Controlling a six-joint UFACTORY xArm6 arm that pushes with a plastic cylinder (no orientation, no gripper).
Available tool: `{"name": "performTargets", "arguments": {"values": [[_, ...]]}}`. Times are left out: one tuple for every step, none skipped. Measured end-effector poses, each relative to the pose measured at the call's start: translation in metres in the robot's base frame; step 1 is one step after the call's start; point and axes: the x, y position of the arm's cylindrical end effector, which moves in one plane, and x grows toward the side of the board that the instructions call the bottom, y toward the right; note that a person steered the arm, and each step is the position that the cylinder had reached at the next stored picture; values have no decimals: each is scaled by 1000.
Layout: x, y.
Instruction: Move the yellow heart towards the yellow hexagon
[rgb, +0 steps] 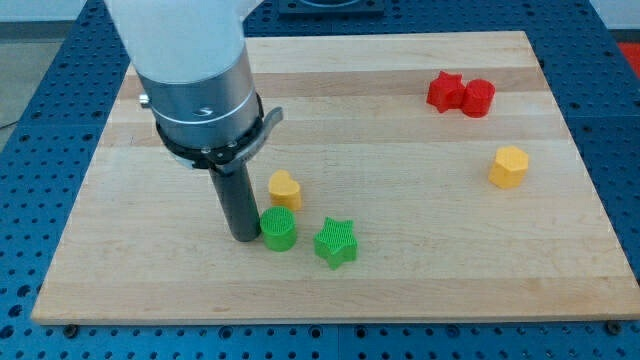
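Observation:
The yellow heart (284, 187) lies left of the board's middle. The yellow hexagon (509, 166) lies far to the view's right, at about the same height. My tip (243, 236) rests on the board below and left of the heart, touching or almost touching the left side of a green cylinder (278, 229). The heart sits just above that cylinder and right of the rod.
A green star (336, 243) lies right of the green cylinder. A red star (444, 90) and a red cylinder (478, 97) sit together at the view's top right. The wooden board (400, 290) ends near the bottom of the view, on a blue perforated table.

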Motion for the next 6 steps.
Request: {"name": "performTargets", "arguments": {"values": [[-2,-1],[-2,24],[-12,29],[-34,3],[-45,-14],[-51,-11]]}}
